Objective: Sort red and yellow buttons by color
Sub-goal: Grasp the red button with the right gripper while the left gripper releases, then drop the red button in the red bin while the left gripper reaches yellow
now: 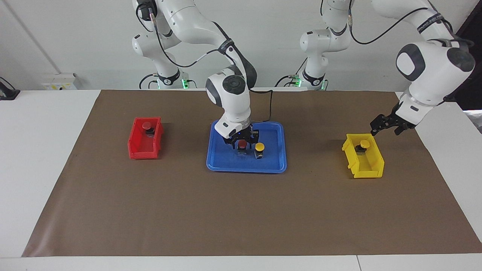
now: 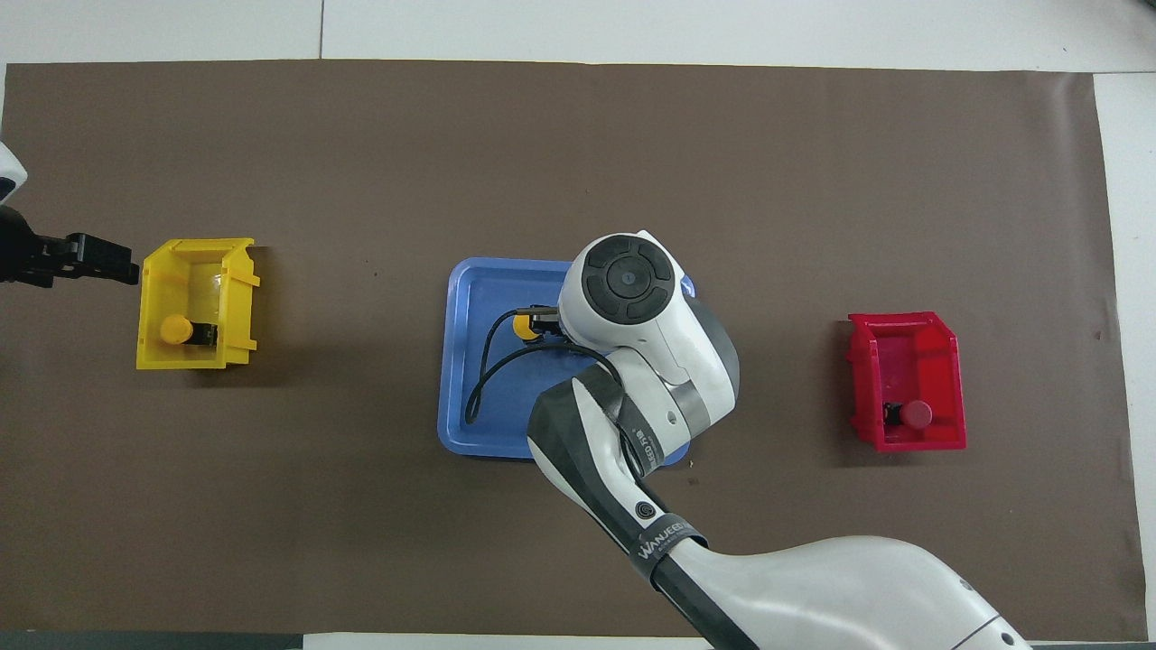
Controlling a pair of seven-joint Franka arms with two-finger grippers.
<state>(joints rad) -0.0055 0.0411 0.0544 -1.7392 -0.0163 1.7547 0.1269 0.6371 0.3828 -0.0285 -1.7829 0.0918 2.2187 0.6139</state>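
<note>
Red button (image 1: 243, 144) on the blue tray (image 1: 278, 166) between spread right claw (image 1: 243, 142) fingers; left claw (image 1: 377, 127) open and empty.

Both arms are built from glossy white rounded shells joined by dark grey bands. A round dark grey cap is carried on each wrist joint. Black cables are run along the links. A black strap with white lettering is wrapped around each forearm. Green lights are shown at the bases.
</note>
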